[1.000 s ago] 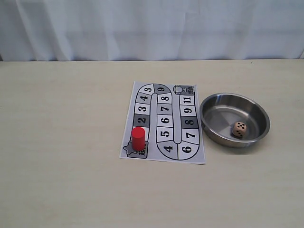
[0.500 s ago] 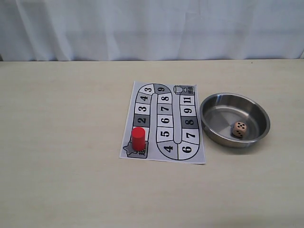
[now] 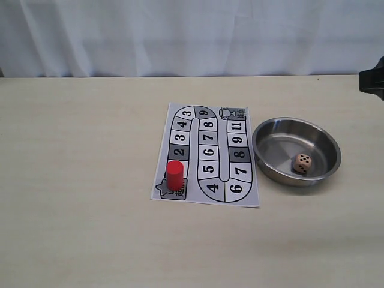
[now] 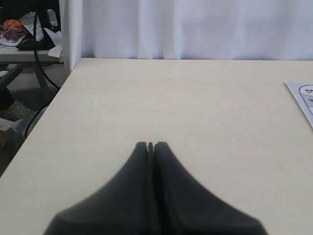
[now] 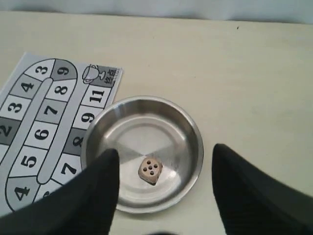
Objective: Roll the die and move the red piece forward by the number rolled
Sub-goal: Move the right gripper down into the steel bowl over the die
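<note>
The die (image 3: 302,164) lies inside the steel bowl (image 3: 264,157), its top face showing five dots; the right wrist view also holds the die (image 5: 150,171) and the bowl (image 5: 188,132). On the start square of the printed board (image 3: 207,155) stands the red piece (image 3: 174,174), upright. My right gripper (image 5: 165,152) hovers part open, high over the table and still short of the bowl, its fingers well clear of the die. A dark part of the right arm (image 3: 373,79) shows at the exterior view's right edge. My left gripper (image 4: 151,145) is shut on nothing over bare table.
The board's corner (image 4: 303,95) shows in the left wrist view. The table's side edge (image 4: 44,115) drops off toward clutter and cables beyond. A white curtain (image 3: 192,36) hangs behind the table.
A dark part of the right arm has come into the exterior view at the right edge. Die, bowl, board and red piece have not moved.
</note>
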`<action>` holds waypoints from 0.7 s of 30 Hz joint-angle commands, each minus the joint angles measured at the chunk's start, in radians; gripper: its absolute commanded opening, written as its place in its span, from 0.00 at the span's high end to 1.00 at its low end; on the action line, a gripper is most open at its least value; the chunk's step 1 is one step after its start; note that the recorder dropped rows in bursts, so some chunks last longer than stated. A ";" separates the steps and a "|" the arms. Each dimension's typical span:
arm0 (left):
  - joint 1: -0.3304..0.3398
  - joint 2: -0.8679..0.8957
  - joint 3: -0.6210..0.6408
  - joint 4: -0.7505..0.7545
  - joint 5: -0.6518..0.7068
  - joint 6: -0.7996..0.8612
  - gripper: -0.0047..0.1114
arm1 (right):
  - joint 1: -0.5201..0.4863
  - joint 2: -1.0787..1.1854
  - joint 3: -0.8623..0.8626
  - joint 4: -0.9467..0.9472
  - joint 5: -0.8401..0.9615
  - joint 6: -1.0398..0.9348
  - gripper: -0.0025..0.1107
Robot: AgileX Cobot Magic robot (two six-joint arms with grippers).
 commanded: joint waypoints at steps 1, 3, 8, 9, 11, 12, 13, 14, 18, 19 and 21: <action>0.000 -0.001 0.004 0.000 -0.011 -0.006 0.96 | -0.002 0.077 -0.053 -0.005 0.061 -0.023 0.50; 0.000 -0.001 0.004 0.000 -0.011 -0.006 0.96 | -0.002 0.118 -0.066 -0.003 0.077 -0.023 0.50; 0.000 -0.001 0.004 0.000 -0.011 -0.006 0.96 | -0.002 0.227 -0.102 0.025 0.138 -0.023 0.50; 0.000 -0.001 0.004 0.000 -0.011 -0.006 0.96 | -0.002 0.250 -0.111 0.034 0.154 -0.023 0.50; 0.000 -0.001 0.004 0.000 -0.011 -0.006 0.96 | 0.003 0.289 -0.127 0.034 0.172 -0.023 0.50; 0.000 -0.001 0.004 0.000 -0.011 -0.006 0.96 | 0.009 0.308 -0.134 0.022 0.176 -0.023 0.50; 0.000 -0.001 0.004 0.000 -0.011 -0.006 0.96 | 0.020 0.327 -0.138 0.011 0.181 -0.023 0.50; 0.000 -0.001 0.004 0.000 -0.011 -0.006 0.96 | 0.035 0.344 -0.140 -0.001 0.181 -0.023 0.50; 0.000 -0.001 0.004 0.000 -0.011 -0.006 0.96 | 0.094 0.403 -0.147 -0.016 0.152 -0.039 0.50; 0.000 -0.001 0.004 0.000 -0.011 -0.006 0.96 | 0.106 0.413 -0.147 -0.035 0.133 -0.040 0.50; 0.000 -0.001 0.004 0.000 -0.011 -0.006 0.96 | 0.117 0.431 -0.147 -0.064 0.105 -0.040 0.50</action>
